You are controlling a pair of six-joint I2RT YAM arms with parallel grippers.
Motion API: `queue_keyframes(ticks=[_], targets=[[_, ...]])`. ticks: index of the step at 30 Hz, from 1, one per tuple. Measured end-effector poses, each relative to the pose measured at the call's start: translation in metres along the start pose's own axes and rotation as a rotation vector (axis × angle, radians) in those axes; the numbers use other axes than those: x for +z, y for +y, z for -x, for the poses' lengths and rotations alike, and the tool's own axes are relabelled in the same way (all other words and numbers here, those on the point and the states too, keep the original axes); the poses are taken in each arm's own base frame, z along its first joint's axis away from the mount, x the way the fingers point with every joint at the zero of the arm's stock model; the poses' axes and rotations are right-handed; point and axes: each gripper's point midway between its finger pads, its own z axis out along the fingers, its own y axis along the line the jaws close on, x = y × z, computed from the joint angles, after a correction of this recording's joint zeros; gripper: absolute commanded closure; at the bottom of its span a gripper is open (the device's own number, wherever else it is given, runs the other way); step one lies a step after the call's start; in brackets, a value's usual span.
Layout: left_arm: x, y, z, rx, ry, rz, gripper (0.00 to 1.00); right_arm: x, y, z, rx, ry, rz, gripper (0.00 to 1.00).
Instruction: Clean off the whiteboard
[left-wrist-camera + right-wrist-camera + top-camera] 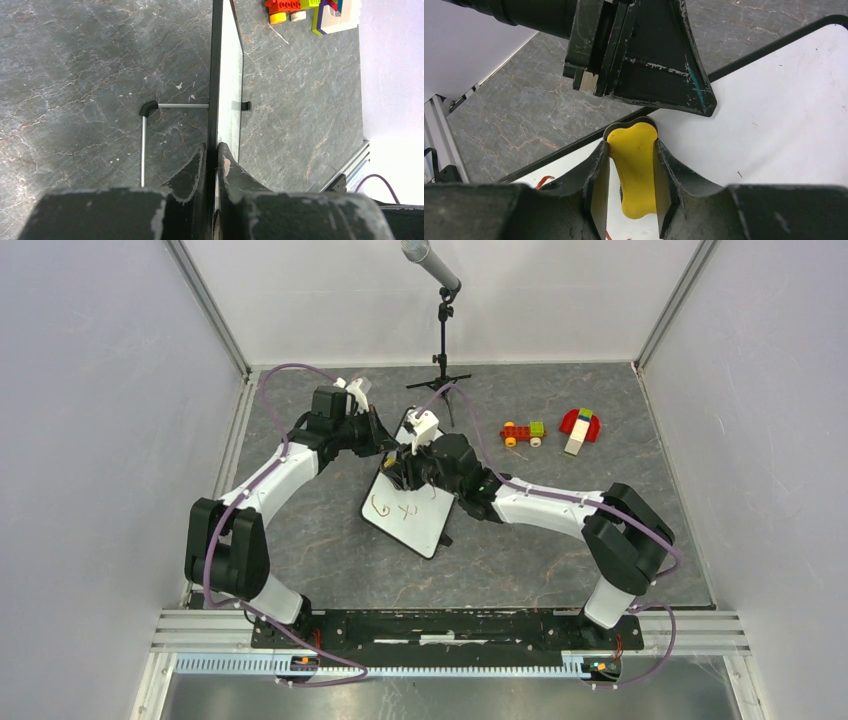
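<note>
Left hand (212, 150) pinched shut on the whiteboard (425, 522) frame, board at middle of bench (320, 540), red writing (392, 508) unerased; right hand (630, 150) closed on yellow eraser (634, 190) over its face; wiping step opening, next likely needs steady strokes across marks.

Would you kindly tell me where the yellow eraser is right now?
In the right wrist view, the yellow eraser is clamped in the right gripper, over the whiteboard near its edge, close to the left gripper pinching that edge.
</note>
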Motion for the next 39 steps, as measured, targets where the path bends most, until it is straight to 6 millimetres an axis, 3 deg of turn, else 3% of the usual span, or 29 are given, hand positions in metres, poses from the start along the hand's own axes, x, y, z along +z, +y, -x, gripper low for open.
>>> queue_keyframes(ticks=[6, 12, 16, 22, 25, 27, 30, 34, 39], targets=[[0.0, 0.0, 0.0, 0.017, -0.002, 0.004, 0.98, -0.006, -0.014, -0.008, 0.052, -0.049, 0.009, 0.81], [0.0, 0.0, 0.0, 0.022, -0.003, 0.007, 0.98, -0.031, -0.064, -0.055, 0.128, -0.026, -0.074, 0.8], [0.0, 0.0, -0.001, 0.022, -0.002, 0.004, 0.98, -0.038, -0.074, -0.065, 0.148, -0.029, -0.101, 0.8], [0.0, 0.0, 0.0, 0.023, -0.003, 0.007, 0.98, -0.033, -0.066, -0.06, 0.112, 0.0, -0.153, 0.79], [0.0, 0.001, 0.0, 0.023, -0.004, 0.006, 0.98, -0.022, -0.039, -0.037, 0.062, -0.014, -0.128, 0.78], [-0.001, -0.001, 0.0, 0.024, -0.002, -0.001, 0.98, -0.015, -0.009, -0.018, 0.045, -0.05, -0.059, 0.77], [-0.001, -0.002, -0.001, 0.026, -0.001, -0.001, 0.98, -0.014, 0.008, -0.014, 0.036, -0.071, -0.022, 0.77], [-0.001, -0.001, -0.001, 0.025, -0.002, 0.003, 0.98, -0.019, -0.016, -0.029, 0.103, -0.09, -0.041, 0.77], [-0.001, -0.002, -0.001, 0.025, -0.002, 0.002, 0.98, -0.044, -0.078, -0.075, 0.2, -0.076, -0.146, 0.77]])
